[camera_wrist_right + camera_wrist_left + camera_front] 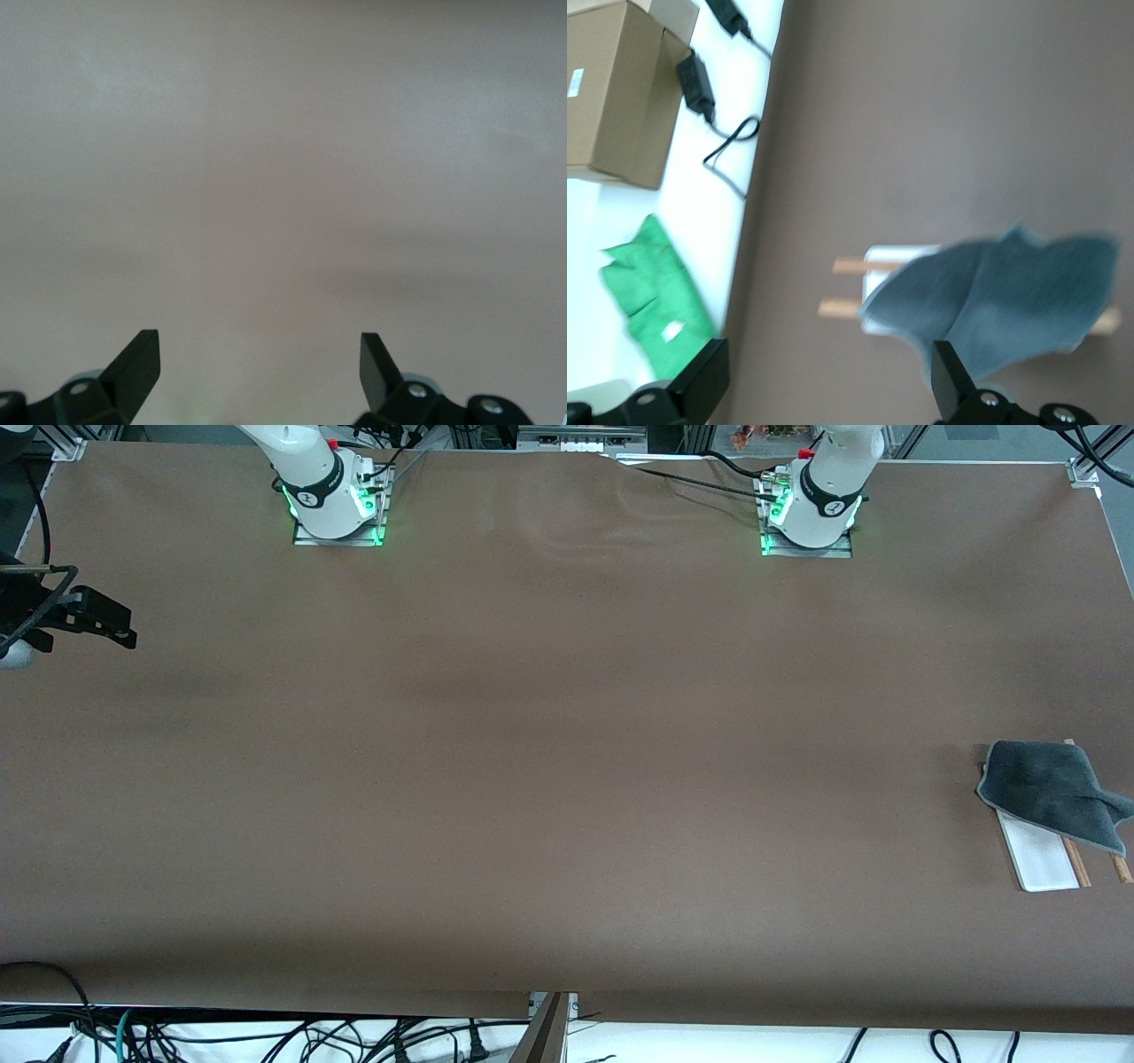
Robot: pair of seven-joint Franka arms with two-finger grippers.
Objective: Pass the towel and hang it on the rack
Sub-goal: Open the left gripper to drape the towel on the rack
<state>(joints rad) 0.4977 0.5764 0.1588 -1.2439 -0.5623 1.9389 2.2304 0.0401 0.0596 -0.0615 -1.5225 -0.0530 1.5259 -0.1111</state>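
Brown table (549, 779) bears the towel (1050, 790) hiding the rack's (1038, 861) crossbar (both pincers (824, 385) (259, 367) gape empty).

Brown table cover (549, 779) spans the whole surface, slight ripples at 12 o'clock. Cables (266, 1036) on the white floor strip along the 6 o'clock edge. Left wrist view, off the table on a white surface: cardboard box (616, 88), black power adapter (695, 84) with its looped cord (731, 150), green cloth (656, 301). Box and adapter near each other; green cloth just below the box.
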